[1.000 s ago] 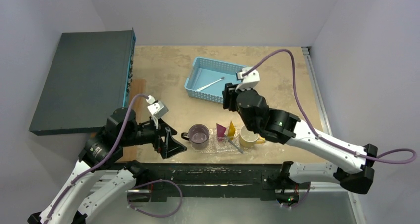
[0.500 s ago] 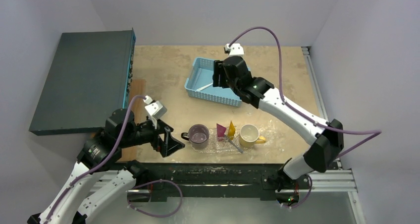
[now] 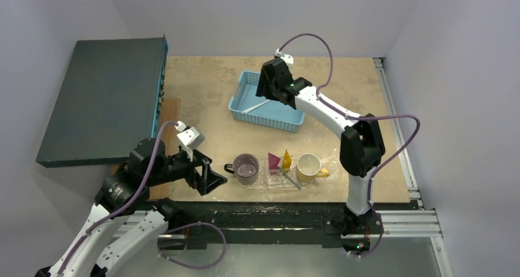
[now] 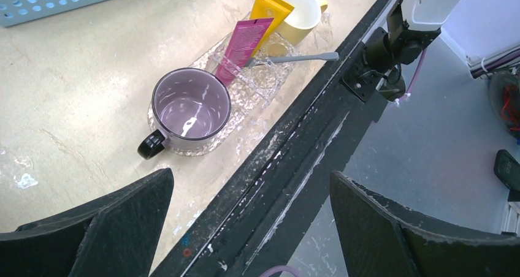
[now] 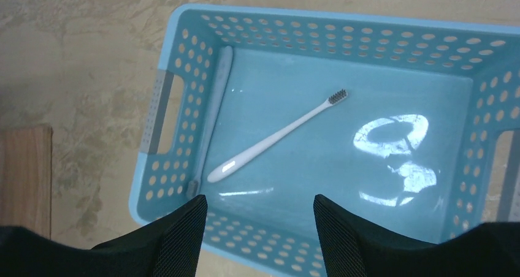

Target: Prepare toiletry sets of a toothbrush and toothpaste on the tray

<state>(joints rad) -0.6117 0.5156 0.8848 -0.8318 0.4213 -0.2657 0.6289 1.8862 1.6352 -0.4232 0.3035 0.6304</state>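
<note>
I've swung the right gripper (image 5: 257,219) down over the basket (image 5: 343,41) toward the far edge, jaws widening and empty. The second toothbrush (image 5: 276,136) lies inside, next to fetch. The left gripper (image 4: 249,188) waits wide, empty.

Pale lilac walls (image 3: 257,13); beige mottled tabletop (image 3: 202,87); dark teal slab (image 3: 98,99) at left.

Top view overlooks all; wrists look down, seemingly near, at tray (image 4: 265,81), basket (image 5: 343,38).
</note>
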